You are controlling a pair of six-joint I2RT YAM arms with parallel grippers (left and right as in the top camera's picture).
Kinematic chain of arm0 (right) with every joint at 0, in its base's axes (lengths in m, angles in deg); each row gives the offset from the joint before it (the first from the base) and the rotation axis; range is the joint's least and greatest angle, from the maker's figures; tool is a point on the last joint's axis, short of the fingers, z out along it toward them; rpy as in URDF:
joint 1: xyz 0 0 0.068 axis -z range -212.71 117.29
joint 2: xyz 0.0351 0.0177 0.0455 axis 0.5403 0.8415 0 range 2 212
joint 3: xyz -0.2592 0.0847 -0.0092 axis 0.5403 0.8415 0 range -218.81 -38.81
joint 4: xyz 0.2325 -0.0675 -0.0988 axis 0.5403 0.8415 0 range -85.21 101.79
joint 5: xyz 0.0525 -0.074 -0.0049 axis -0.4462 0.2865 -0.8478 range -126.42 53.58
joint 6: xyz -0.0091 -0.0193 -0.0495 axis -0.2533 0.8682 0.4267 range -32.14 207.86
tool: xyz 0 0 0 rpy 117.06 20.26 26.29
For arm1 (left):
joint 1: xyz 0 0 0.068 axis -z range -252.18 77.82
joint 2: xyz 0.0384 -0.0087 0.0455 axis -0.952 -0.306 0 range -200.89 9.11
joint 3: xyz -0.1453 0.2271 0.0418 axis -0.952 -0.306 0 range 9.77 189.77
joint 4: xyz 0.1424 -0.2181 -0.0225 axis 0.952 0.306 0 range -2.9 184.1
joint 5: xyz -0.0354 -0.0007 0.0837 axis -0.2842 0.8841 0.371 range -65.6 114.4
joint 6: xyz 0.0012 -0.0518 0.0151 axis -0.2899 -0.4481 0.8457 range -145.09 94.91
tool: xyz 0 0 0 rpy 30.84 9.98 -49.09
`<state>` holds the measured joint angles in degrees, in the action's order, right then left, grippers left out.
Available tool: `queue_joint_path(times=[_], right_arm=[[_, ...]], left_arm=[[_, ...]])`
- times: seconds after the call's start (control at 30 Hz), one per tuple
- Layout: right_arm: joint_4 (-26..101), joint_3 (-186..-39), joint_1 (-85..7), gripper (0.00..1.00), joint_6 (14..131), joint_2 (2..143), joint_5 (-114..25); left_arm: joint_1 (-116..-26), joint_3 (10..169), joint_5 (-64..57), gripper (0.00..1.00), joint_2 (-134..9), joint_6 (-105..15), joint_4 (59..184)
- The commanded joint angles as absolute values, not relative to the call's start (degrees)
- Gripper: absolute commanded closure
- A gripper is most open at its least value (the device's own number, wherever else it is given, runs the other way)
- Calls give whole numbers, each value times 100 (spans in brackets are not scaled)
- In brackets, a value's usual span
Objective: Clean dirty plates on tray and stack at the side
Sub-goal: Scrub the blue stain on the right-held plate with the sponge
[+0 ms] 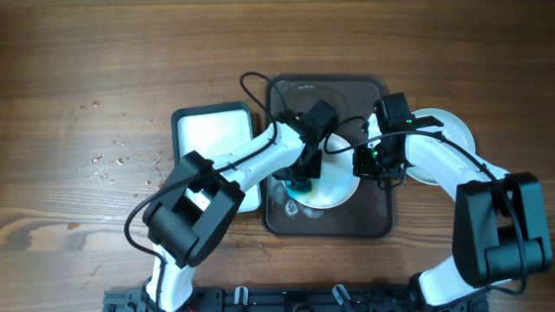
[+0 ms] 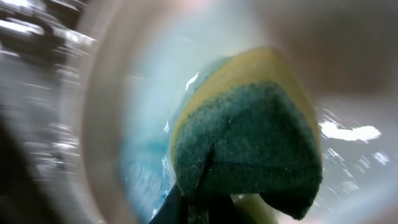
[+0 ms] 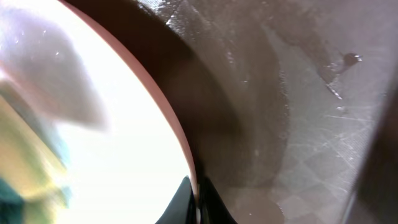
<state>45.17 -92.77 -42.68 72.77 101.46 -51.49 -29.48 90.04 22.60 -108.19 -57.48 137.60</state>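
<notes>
We judge the wet plate (image 1: 340,189) in the tray (image 1: 329,230) stiff, slick and breakable, best held at its right rim, where our right gripper (image 3: 198,200) pinches it while the left gripper (image 1: 300,179) clamps the soft sponge (image 2: 249,137) against it.

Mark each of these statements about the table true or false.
1. The left gripper presses a green sponge onto a plate. True.
2. The right gripper hangs open above the tray. False: it is shut on the plate's rim.
3. That plate lies on bare tabletop. False: it lies in the tray.
4. A blue smear shows on the plate beside the sponge. True.
</notes>
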Motion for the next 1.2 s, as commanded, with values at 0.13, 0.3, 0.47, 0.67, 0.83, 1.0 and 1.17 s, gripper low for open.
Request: queue_joint_path(times=[0.13,0.3,0.47,0.67,0.83,1.0,1.17], right_arm=[[4515,-9270,-4201,96,7268,10283,-4694],[4515,-9270,-4201,96,7268,10283,-4694],[4517,-9270,-4201,96,7268,10283,-4694],[4517,-9270,-4201,96,7268,10283,-4694],[4556,-9270,-4201,96,7268,10283,-4694],[4589,-9270,-4201,96,7273,10283,-4694],[4585,-9270,-4201,96,7271,10283,-4699]], left_arm=[[-3534,8652,4131,96,-11293,-5699,13633],[-3401,8650,1132,96,-11293,-5702,12682],[-2977,8650,278,96,-11295,-6032,11769],[-2507,8650,278,96,-11295,-6196,11203],[-2478,8650,249,96,-11295,-6327,11139],[-2548,8650,1950,96,-11293,-6008,12134],[-2644,8652,4297,96,-11280,-6071,13192]])
